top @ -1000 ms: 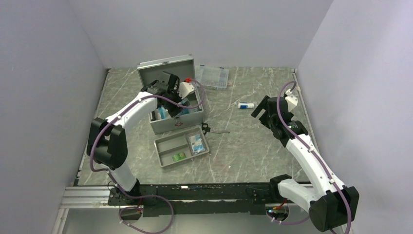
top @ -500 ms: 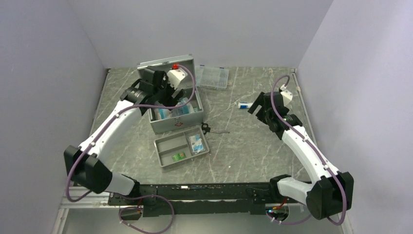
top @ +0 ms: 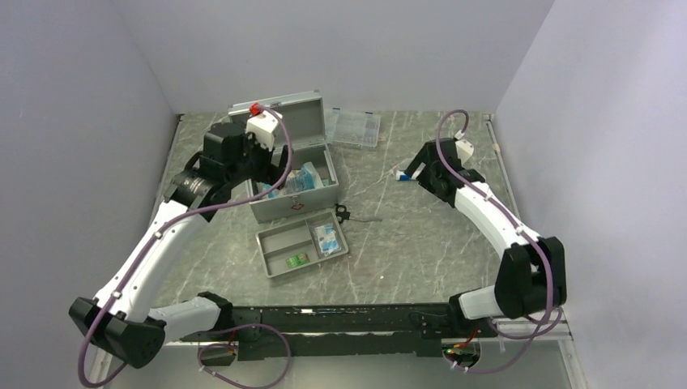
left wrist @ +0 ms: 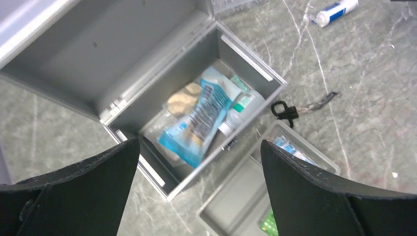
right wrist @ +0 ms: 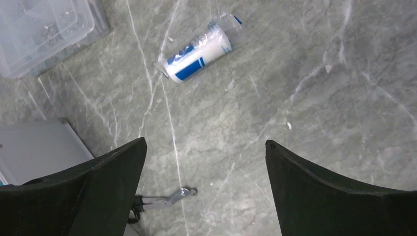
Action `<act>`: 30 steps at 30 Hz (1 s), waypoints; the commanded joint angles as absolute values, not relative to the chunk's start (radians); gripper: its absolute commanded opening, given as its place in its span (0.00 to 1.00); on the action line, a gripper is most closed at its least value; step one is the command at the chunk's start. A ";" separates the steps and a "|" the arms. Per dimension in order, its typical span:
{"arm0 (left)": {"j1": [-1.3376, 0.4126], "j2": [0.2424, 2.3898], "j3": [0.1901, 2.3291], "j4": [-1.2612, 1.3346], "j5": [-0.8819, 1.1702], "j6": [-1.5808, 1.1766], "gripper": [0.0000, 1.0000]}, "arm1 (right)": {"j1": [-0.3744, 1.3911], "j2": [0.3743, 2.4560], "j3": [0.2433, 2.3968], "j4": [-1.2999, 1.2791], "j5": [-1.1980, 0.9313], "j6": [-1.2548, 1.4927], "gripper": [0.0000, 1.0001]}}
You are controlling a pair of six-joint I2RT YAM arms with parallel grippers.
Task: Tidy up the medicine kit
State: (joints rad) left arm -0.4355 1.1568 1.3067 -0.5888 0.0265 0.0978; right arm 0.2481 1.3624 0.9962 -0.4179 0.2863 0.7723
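left arm [top: 162,235] raised off medicine kit [top: 293,207] | right arm [top: 494,215] nearer roll [right wrist: 196,51] | both jaws apart

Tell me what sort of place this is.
Probably a robot test cell in a lab: plain pale walls box in a marble-patterned table, the left arm and right arm are bolted to a rail at its near edge, and the medicine kit sits open like a staged prop.

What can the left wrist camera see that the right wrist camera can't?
Only the left wrist camera sees inside the open medicine kit, with its blue packet, and the grey tray. Only the right wrist camera sees the right gripper, open above the table. Both see the white and blue roll and the scissors lying on the table.
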 commanded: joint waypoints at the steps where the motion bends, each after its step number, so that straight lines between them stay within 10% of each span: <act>1: -0.436 1.058 1.209 -0.561 0.050 -0.033 0.99 | 0.225 1.451 1.095 -0.379 0.277 0.843 0.92; 30: -0.429 0.520 0.743 -0.532 -0.021 -0.106 0.99 | 0.168 1.819 1.141 -0.201 0.186 1.328 0.74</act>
